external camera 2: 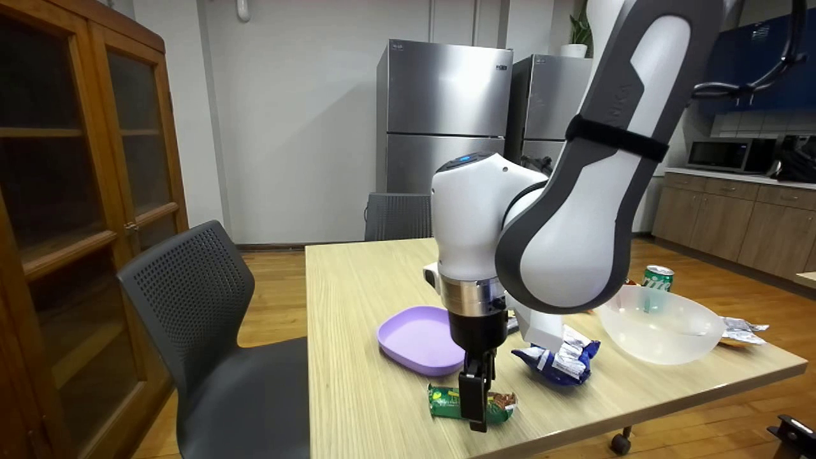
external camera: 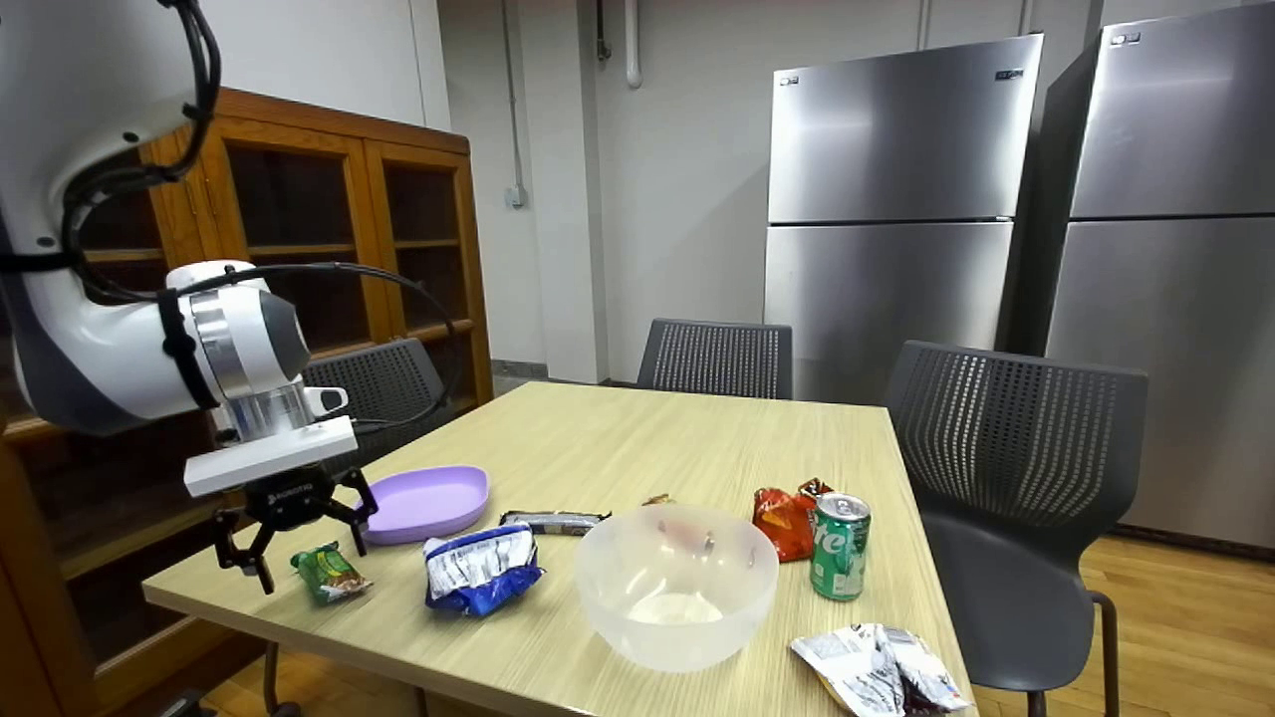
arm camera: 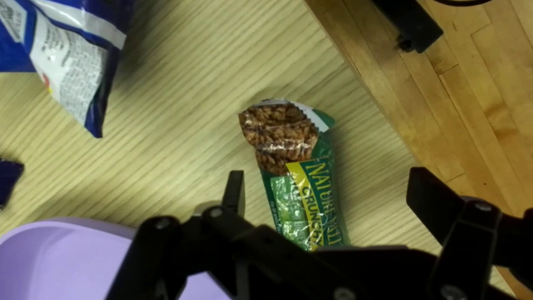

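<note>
My gripper point(external camera: 314, 568) is open and empty, pointing down over the near corner of the table. It also shows edge-on in an exterior view point(external camera 2: 477, 411) and with spread fingers in the wrist view point(arm camera: 325, 185). A green granola bar packet point(arm camera: 306, 204) lies flat on the table between and below the fingers, its lower end hidden by the gripper. The packet shows in both exterior views point(external camera: 331, 573) point(external camera 2: 446, 403). A purple plate point(external camera: 423, 498) lies just beyond the gripper. A crumpled blue and white snack bag point(external camera: 483, 568) lies beside the packet.
A translucent bowl point(external camera: 677, 642) stands past the blue bag. A dark flat packet point(external camera: 554, 523), red bag point(external camera: 784, 522), green can point(external camera: 840, 548) and silver bag point(external camera: 879, 665) lie or stand around it. The table edge point(arm camera: 370, 89) runs near the packet. Chairs point(external camera 2: 197, 299) surround the table.
</note>
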